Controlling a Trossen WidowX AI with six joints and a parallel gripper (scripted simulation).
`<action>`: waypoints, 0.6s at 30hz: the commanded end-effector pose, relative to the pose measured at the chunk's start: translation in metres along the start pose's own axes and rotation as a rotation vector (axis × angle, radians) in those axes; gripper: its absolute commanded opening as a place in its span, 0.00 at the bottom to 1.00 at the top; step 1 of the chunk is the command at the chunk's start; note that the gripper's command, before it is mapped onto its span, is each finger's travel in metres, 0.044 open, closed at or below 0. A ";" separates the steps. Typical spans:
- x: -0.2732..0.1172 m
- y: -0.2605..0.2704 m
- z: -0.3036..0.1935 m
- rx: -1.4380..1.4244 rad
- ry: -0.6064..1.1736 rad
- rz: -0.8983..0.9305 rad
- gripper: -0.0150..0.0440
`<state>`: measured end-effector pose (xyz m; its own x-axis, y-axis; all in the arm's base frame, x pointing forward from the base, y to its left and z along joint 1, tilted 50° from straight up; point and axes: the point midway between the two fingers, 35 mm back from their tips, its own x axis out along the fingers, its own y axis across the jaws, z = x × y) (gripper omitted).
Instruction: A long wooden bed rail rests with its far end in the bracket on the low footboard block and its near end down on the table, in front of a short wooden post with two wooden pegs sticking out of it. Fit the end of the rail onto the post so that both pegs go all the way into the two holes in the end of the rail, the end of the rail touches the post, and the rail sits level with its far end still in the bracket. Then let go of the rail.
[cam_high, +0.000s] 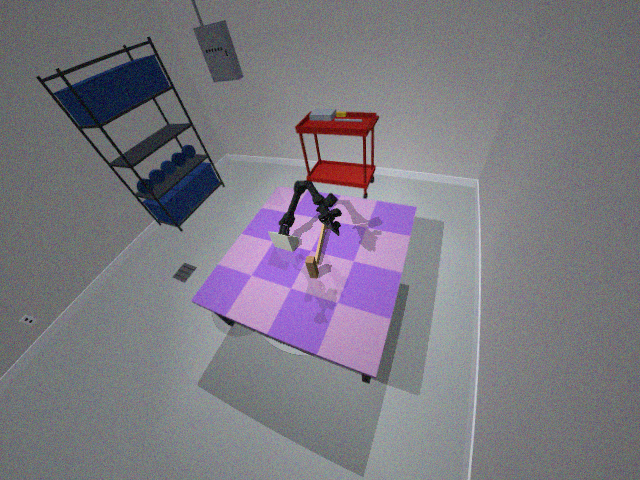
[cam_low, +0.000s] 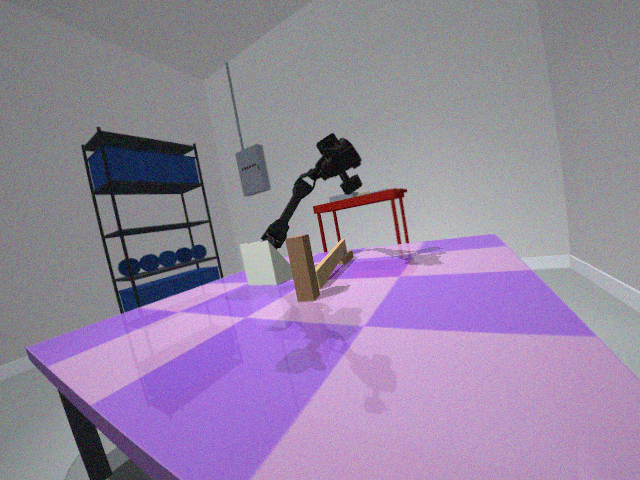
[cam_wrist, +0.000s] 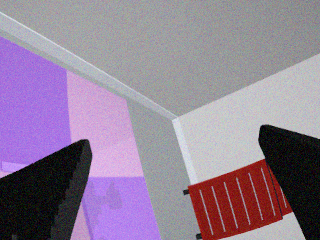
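Observation:
The wooden post (cam_high: 312, 267) (cam_low: 303, 268) stands upright on the table. The long rail (cam_high: 320, 245) (cam_low: 331, 263) runs away behind it, its near end low by the post and its far end higher. The low footboard block (cam_low: 349, 256) is at the rail's far end; the bracket is too small to make out. Pegs and holes are hidden. My gripper (cam_high: 337, 221) (cam_wrist: 177, 141) is open and empty, raised above the table around the rail's far end. The wrist view shows neither rail nor post.
A pale wedge-shaped block (cam_high: 281, 240) (cam_low: 261, 264) stands at the arm's base, left of the post and rail. The checkered table (cam_high: 361, 330) (cam_low: 465, 392) carries them all. A red cart (cam_high: 341, 173) (cam_low: 361, 198) (cam_wrist: 230, 200) stands beyond the table, and a shelf rack (cam_high: 155, 142) (cam_low: 155, 227) stands to the left.

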<state>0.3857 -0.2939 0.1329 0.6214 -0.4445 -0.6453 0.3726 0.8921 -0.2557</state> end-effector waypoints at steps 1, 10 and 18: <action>0.011 0.053 -0.059 -0.384 0.144 0.285 1.00; -0.003 0.110 -0.117 -0.780 0.147 0.682 1.00; -0.034 0.155 -0.157 -1.042 -0.007 1.048 1.00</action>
<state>0.3478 -0.1870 0.0284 0.4348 0.1332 -0.8906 -0.6105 0.7707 -0.1828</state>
